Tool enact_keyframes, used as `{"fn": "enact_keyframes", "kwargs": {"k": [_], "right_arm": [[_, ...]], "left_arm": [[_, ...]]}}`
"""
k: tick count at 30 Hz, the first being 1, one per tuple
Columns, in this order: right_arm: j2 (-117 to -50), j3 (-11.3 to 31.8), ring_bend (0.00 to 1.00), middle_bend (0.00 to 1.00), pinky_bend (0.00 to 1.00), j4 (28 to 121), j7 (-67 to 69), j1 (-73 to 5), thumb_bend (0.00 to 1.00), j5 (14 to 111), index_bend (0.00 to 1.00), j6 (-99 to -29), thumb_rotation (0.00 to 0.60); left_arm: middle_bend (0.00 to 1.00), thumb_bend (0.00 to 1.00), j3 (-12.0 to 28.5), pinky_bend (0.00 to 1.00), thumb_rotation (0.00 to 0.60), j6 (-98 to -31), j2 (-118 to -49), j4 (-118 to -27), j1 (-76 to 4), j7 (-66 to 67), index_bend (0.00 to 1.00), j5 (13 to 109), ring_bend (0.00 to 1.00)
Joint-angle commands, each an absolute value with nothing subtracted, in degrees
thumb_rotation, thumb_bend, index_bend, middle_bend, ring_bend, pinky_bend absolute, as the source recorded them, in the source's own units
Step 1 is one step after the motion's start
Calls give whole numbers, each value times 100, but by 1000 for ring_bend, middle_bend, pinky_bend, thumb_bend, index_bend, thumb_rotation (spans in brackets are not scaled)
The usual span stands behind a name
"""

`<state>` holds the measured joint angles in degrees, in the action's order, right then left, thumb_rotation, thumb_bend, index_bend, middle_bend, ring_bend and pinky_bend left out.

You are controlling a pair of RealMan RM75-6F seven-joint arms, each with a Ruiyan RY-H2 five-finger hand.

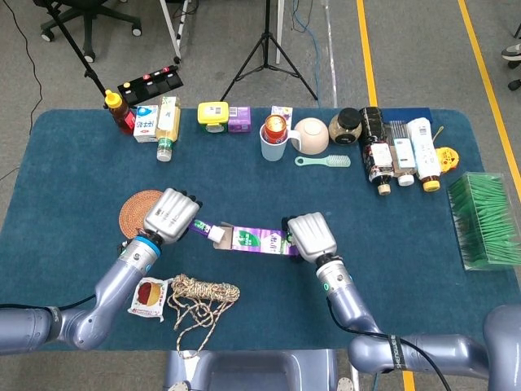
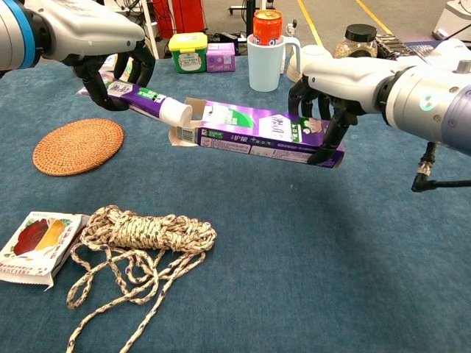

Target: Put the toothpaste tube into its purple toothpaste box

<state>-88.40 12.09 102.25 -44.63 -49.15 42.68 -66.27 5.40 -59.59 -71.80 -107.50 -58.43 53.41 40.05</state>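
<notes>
My left hand grips the purple and white toothpaste tube above the table. The tube's white cap points right, at the open flap end of the purple toothpaste box. The cap sits right at the box mouth, touching or just inside it. My right hand holds the box by its far right end, lifted off the blue cloth and roughly level.
A woven coaster lies at the left. A coiled rope and a snack packet lie near the front. A white mug with a red can, jars and bottles line the back. A green-filled clear box stands at the right.
</notes>
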Motion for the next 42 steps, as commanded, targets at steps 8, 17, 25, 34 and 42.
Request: {"fn": "enact_keyframes", "kwargs": {"k": [8, 17, 25, 34, 42], "right_arm": [[-8907, 1187, 554, 561, 670, 10262, -4549, -4962, 269, 4224, 477, -6800, 600], [-8894, 1211, 554, 561, 671, 10303, -4511, -4976, 268, 4175, 477, -6836, 600], [-8917, 1176, 554, 561, 671, 10294, -4452, -4981, 269, 4174, 477, -6816, 600], [-8838, 1174, 555, 561, 672, 10272, -4274, -4947, 270, 4196, 477, -6746, 600], [-8753, 1154, 555, 561, 671, 10254, -4191, -4928, 281, 4208, 477, -6695, 600]], "left_arm": [[468, 335, 467, 593, 600, -6353, -7403, -10957, -6141, 5937, 643, 3478, 409], [471, 336, 512, 637, 600, -6726, -7660, -11054, -6362, 6298, 643, 2980, 417], [475, 335, 632, 644, 600, -7005, -7863, -11127, -6518, 6434, 642, 2752, 420], [477, 335, 598, 644, 600, -7101, -7807, -11201, -6556, 6450, 642, 2690, 420], [477, 335, 570, 644, 600, -7104, -7714, -11222, -6550, 6385, 643, 2722, 420]]}}
